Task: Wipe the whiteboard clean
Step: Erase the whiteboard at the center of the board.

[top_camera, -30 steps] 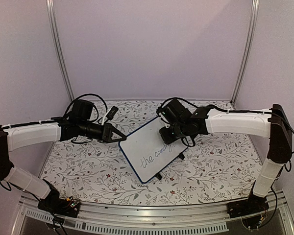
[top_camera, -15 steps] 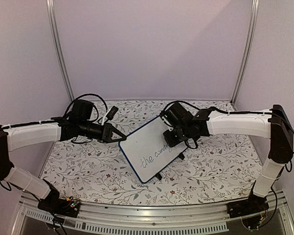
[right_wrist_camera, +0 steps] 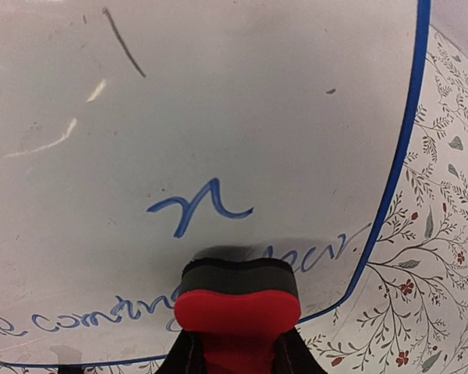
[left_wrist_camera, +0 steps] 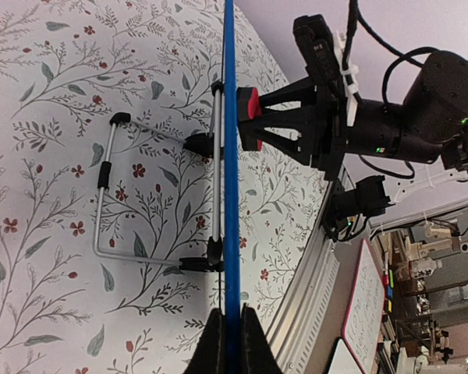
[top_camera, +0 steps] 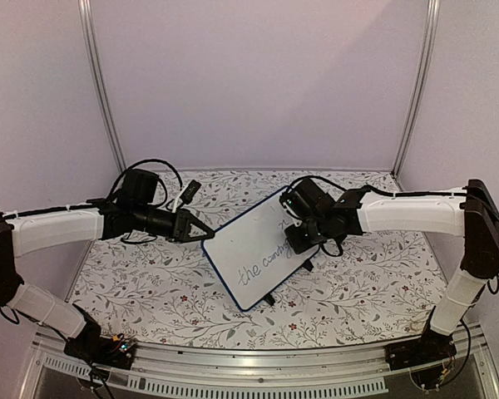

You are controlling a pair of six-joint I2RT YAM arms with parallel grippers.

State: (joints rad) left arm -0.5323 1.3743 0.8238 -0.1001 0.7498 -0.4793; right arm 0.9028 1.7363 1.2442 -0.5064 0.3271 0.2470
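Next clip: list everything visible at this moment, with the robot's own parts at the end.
whiteboard: one, white with blue frame, propped tilted mid-table
marker writing: a few blue words plus one dark stroke, on the whiteboard's face
eraser: one, red with black pad, at the whiteboard's face beside the writing
wire stand: one, silver with black sleeves, behind the whiteboard
table cover: one, white floral print, under everything
left pincer: one, black, shut on the whiteboard's edge
right pincer: one, black, shut on the eraser

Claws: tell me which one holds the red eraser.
The right claw, shut on the eraser against the whiteboard. The left claw only pinches its blue edge.
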